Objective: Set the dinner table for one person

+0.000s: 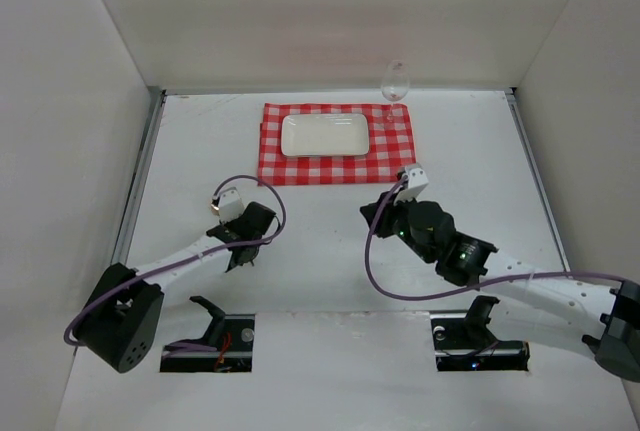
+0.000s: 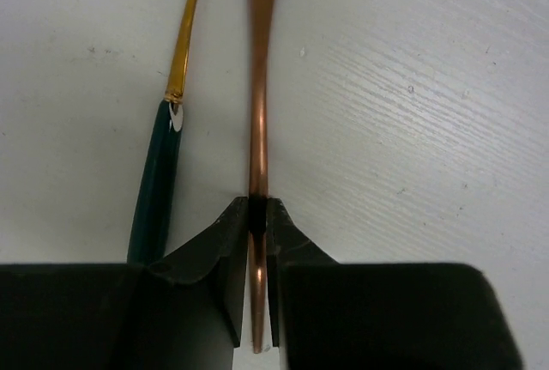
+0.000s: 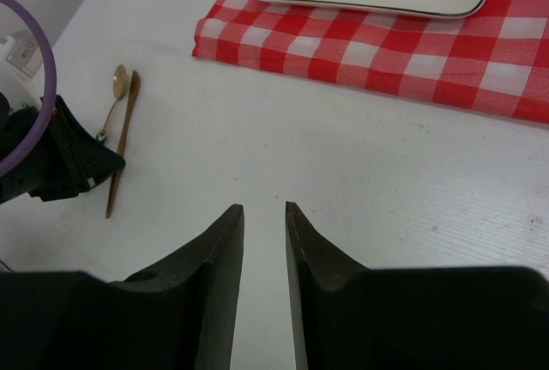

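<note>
On the white dinner table (image 1: pixel 480 151) a red-and-white checked cloth (image 1: pixel 336 166) lies at the far middle with a small white rectangular plate (image 1: pixel 324 135) on it. A clear glass (image 1: pixel 396 81) stands at the cloth's far right corner. My left gripper (image 2: pixel 257 215) points down at the table, shut on the thin handle of a copper utensil (image 2: pixel 258 112). A gold spoon with a dark green handle (image 2: pixel 159 181) lies just left of it. My right gripper (image 3: pixel 264 209) is slightly open and empty, over bare table in front of the cloth (image 3: pixel 412 65).
In the right wrist view the copper utensil (image 3: pixel 123 142) and the gold spoon (image 3: pixel 118 87) lie side by side at the left, with the left gripper (image 3: pixel 64 160) at their near end. White walls close in the table on three sides.
</note>
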You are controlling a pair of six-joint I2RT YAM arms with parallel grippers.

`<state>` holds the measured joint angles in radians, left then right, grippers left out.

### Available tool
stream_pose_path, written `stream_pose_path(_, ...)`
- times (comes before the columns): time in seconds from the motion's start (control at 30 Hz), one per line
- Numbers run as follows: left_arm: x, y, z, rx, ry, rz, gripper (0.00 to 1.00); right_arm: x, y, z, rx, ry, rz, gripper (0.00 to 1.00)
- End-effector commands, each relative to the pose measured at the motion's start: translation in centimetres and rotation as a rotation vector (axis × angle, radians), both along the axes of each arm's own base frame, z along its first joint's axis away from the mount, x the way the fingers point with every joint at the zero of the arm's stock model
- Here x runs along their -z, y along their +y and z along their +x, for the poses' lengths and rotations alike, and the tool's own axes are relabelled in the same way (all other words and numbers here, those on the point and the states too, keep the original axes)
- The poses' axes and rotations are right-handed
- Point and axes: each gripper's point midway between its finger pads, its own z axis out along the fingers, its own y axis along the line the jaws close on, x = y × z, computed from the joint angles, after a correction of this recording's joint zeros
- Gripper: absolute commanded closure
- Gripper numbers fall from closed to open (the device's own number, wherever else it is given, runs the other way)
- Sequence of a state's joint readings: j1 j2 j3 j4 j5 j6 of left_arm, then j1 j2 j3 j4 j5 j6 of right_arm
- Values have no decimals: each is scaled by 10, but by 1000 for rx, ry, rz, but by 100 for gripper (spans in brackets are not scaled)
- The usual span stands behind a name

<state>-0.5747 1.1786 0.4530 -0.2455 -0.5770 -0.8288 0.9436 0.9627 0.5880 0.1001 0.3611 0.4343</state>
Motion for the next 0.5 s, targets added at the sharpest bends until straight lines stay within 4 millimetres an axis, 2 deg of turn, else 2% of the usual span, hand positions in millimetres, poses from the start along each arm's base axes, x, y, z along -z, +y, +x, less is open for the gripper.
stream_pose_path(0.0, -4, -4, -1, 9, -14, -26, 96, -32, 1, 1, 6, -56, 118, 68)
stream_pose_path(0.13, -35, -19, 9, 78, -110, -60, 98, -34, -16, 7, 64, -58, 155, 67)
stream_pose_path(0.23, -63, -40, 19, 141, -169, -103, 99, -35, -34, 13, 126, -52, 200, 67)
stream_pose_path(0.37, -101, -87, 34, 247, -238, -162, 99, -32, -61, 18, 206, -46, 240, 67)
stream_pose_path(0.47, -130, -137, 52, 349, -289, -208, 99, -21, -83, 22, 285, -12, 251, 67)
